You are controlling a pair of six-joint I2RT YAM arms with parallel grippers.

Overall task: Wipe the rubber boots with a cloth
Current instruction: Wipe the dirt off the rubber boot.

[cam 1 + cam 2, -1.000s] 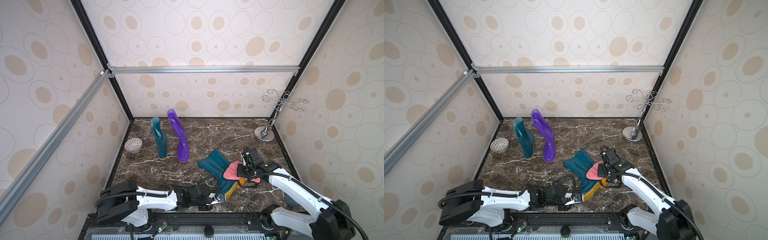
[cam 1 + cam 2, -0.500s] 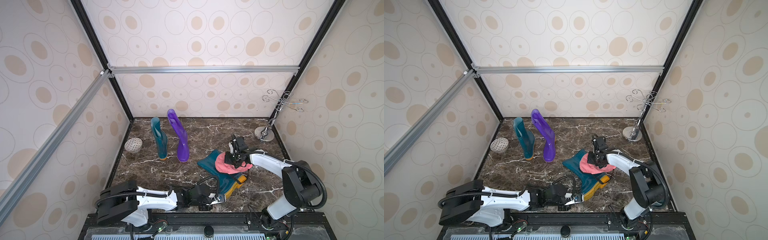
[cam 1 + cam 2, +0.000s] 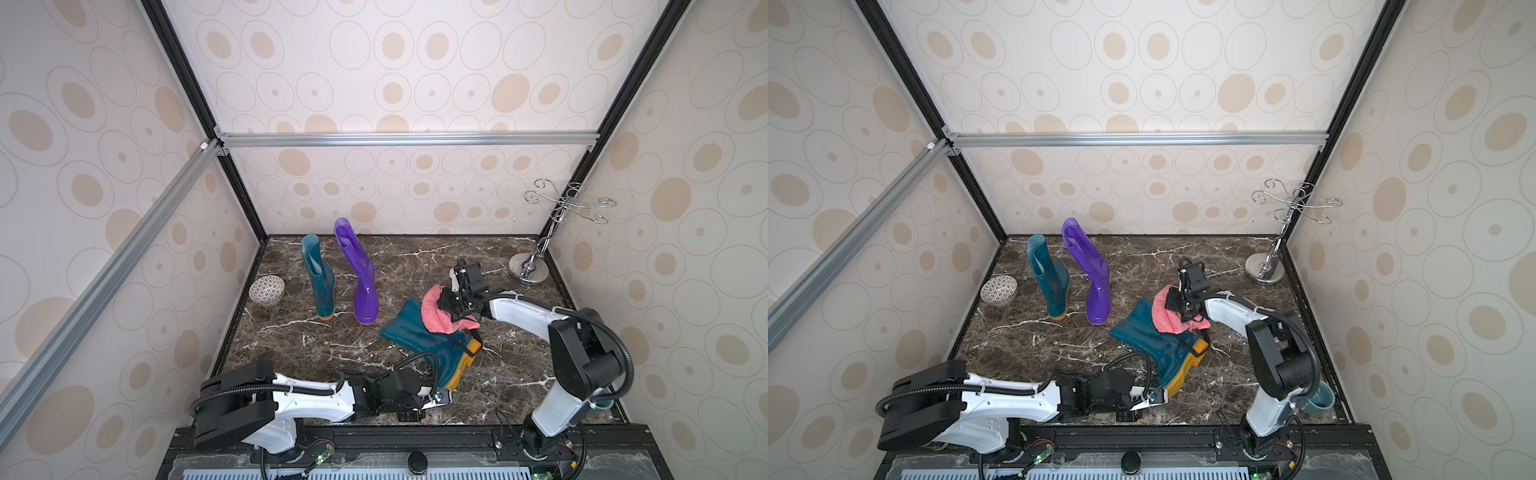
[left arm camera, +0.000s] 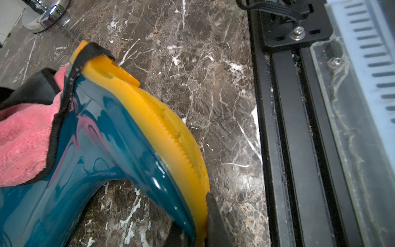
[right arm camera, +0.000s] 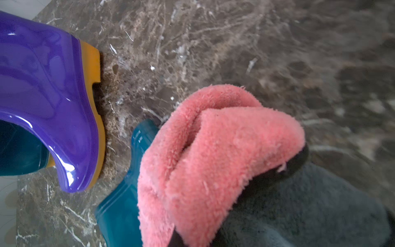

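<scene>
Pink terry over glossy teal: the cloth bunched on the shaft of the lying teal boot, right of centre on the marbled surface in both top views. Sunk into that bunch from the far side, the right gripper, closed on the cloth, fingertips hidden by pile in every view. Low at the near edge, the left gripper, nipped narrow onto the toe of the same boot's yellow-orange sole. Only in the left wrist view: the toe tip wedged between dark fingers, saw-toothed tread along the sole, the cloth's dark edge trailing across the heel, a pink reflection in the teal gloss. Only in the right wrist view: the cloth's fold close up, a strip of teal shaft showing beside it, the heel and orange sole of the purple boot flat on the marble nearby, and a blurred grey fuzzy mass, identity unclear. From above alone, the whole layout: the standing teal boot upright just beside the purple one toward the far left, well apart from the lying one; a patterned bowl by the left wall; a chrome hook stand in the far right corner; a teal cup behind the right arm's base.
</scene>
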